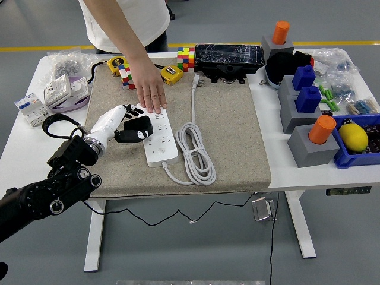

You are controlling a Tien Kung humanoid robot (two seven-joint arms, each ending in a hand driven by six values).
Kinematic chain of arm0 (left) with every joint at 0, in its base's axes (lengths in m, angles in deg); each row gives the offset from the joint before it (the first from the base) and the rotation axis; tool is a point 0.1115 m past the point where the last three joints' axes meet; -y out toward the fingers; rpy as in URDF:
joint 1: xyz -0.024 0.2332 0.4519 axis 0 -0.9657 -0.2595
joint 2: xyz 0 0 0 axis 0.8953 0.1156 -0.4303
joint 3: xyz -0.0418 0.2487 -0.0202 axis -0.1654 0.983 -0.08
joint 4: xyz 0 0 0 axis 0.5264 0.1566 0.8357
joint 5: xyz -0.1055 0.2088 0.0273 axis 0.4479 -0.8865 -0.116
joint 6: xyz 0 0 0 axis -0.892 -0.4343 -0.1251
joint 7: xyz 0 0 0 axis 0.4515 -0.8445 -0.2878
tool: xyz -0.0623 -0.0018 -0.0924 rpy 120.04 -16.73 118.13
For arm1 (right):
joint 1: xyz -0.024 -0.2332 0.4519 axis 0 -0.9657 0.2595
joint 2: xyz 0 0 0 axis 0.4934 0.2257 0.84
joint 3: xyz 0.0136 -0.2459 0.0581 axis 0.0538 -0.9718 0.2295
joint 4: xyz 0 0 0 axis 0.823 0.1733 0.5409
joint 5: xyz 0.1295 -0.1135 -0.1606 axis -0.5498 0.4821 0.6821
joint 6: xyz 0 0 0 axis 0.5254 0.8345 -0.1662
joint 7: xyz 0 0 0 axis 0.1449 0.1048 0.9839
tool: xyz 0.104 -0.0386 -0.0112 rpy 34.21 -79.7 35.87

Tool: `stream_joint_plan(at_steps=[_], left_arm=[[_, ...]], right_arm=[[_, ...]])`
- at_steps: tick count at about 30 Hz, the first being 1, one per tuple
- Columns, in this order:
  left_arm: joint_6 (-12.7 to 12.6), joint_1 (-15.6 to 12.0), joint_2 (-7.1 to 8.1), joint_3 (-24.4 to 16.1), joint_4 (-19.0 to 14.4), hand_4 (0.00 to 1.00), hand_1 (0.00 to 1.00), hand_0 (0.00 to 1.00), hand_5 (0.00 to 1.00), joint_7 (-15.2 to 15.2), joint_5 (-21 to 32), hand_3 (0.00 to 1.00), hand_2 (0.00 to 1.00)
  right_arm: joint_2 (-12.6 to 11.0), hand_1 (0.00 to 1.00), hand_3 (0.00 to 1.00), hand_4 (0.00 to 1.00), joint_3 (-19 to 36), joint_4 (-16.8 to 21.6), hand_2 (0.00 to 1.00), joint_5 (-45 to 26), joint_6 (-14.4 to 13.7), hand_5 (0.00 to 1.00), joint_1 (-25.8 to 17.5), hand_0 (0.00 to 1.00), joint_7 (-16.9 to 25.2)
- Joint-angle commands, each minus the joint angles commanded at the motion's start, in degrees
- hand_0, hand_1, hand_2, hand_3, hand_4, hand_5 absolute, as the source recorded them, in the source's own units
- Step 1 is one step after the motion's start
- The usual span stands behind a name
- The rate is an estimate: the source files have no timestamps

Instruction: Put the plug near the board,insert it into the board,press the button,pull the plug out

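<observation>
A white power strip point(160, 141) lies lengthwise on the beige mat point(225, 130). A person's hand point(151, 95) rests flat on the strip's far end. My left hand point(123, 117), white with black fingers, reaches in from the lower left and is curled on a black plug point(136, 129). The plug sits against the strip's left edge, near its far half. Whether its prongs are in a socket is hidden. The strip's own white cable point(195, 151) is coiled to its right, and its grey plug point(197, 81) lies further back.
Colour cubes point(186, 59), yellow tape measures point(171, 73) and a black box point(229, 57) line the mat's far edge. Grey blocks with orange and blue pegs point(313, 139) and a blue bin point(362, 142) stand on the right. Switch boxes point(59, 90) sit at far left.
</observation>
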Motion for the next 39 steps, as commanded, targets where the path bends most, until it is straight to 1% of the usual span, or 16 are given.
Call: stream_joint_plan(at_steps=[1, 3, 6, 7, 10, 12, 13, 18, 19, 23, 27, 32, 34, 39], left_arm=[[0.2, 0.1, -0.05, 0.0, 0.1, 0.838, 0.598, 0.567, 0.28, -0.2, 0.1, 0.612, 0.551], [0.7, 0.2, -0.2, -0.1, 0.4, 0.838, 0.598, 0.567, 0.28, -1.1, 0.2, 0.612, 0.551], [0.7, 0.4, -0.31, 0.0, 0.7, 0.838, 0.598, 0.567, 0.28, -1.6, 0.4, 0.612, 0.551], [0.8, 0.5, -0.35, 0.0, 0.8, 0.645, 0.423, 0.426, 0.167, -1.8, 0.4, 0.517, 0.463], [1.1, 0.6, -0.44, -0.2, 1.1, 0.645, 0.423, 0.426, 0.167, -2.1, 1.4, 0.517, 0.463], [1.0, 0.6, -0.45, -0.4, 1.2, 0.645, 0.423, 0.426, 0.167, -1.8, 2.0, 0.517, 0.463], [1.0, 0.5, -0.41, -0.5, 1.1, 0.571, 0.35, 0.362, 0.121, -1.7, 2.2, 0.482, 0.39], [1.0, 0.5, -0.44, -0.6, 1.0, 0.571, 0.35, 0.362, 0.121, -1.1, 2.0, 0.482, 0.39], [0.8, 0.5, -0.42, -0.5, 1.0, 0.512, 0.338, 0.353, 0.044, -0.7, 1.9, 0.434, 0.377], [0.1, 0.4, -0.37, -0.3, 1.2, 0.512, 0.338, 0.353, 0.044, 1.0, 1.9, 0.434, 0.377], [-0.5, 0.3, -0.21, -0.3, 1.5, 0.512, 0.335, 0.349, 0.038, 3.3, 3.5, 0.427, 0.373], [-1.7, 0.1, 0.02, 0.2, 2.2, 0.514, 0.335, 0.349, 0.037, 7.5, 6.3, 0.424, 0.367], [-2.1, -0.4, 0.12, -0.4, 2.3, 0.514, 0.335, 0.349, 0.037, 8.4, 6.5, 0.424, 0.367], [-2.8, -1.9, 0.75, -3.0, 2.8, 0.518, 0.335, 0.345, 0.042, 9.2, 5.8, 0.424, 0.367]], right_arm=[[0.1, 0.675, 0.574, 0.918, 0.0, 0.0, 0.687, 0.0, 0.0, 0.445, 0.0, 0.61, 0.0], [0.1, 0.675, 0.574, 0.918, 0.2, 0.1, 0.687, 0.0, 0.0, 0.445, 0.1, 0.61, 0.1], [0.2, 0.675, 0.574, 0.918, 0.3, 0.1, 0.687, 0.0, 0.0, 0.445, 0.1, 0.61, 0.0], [0.2, 0.675, 0.574, 0.917, 0.3, 0.1, 0.687, 0.1, 0.0, 0.445, 0.1, 0.61, 0.0], [0.1, 0.675, 0.574, 0.917, 0.4, 0.1, 0.687, 0.1, 0.0, 0.445, 0.1, 0.61, 0.0], [0.1, 0.675, 0.574, 0.917, 0.4, 0.1, 0.687, 0.2, 0.0, 0.445, 0.1, 0.61, 0.0], [0.2, 0.675, 0.573, 0.918, 0.4, 0.1, 0.688, 0.2, 0.0, 0.445, 0.1, 0.61, 0.0], [0.2, 0.675, 0.573, 0.918, 0.4, 0.1, 0.688, 0.2, 0.0, 0.445, 0.1, 0.61, 0.0], [0.3, 0.675, 0.574, 0.918, 0.5, 0.1, 0.688, 0.2, 0.0, 0.445, 0.1, 0.61, 0.0], [0.3, 0.675, 0.574, 0.918, 0.6, 0.0, 0.688, 0.2, 0.0, 0.445, 0.1, 0.61, 0.0], [0.2, 0.675, 0.574, 0.917, 0.4, 0.1, 0.688, 0.1, 0.0, 0.445, 0.1, 0.609, 0.0], [0.1, 0.675, 0.573, 0.917, 0.0, 0.1, 0.687, 0.0, 0.0, 0.445, 0.2, 0.611, 0.0], [0.1, 0.675, 0.573, 0.917, -0.1, 0.2, 0.687, 0.0, 0.0, 0.445, 0.2, 0.611, 0.0], [0.1, 0.675, 0.574, 0.918, 0.2, 0.1, 0.687, 0.1, -0.1, 0.445, -0.2, 0.61, 0.0]])
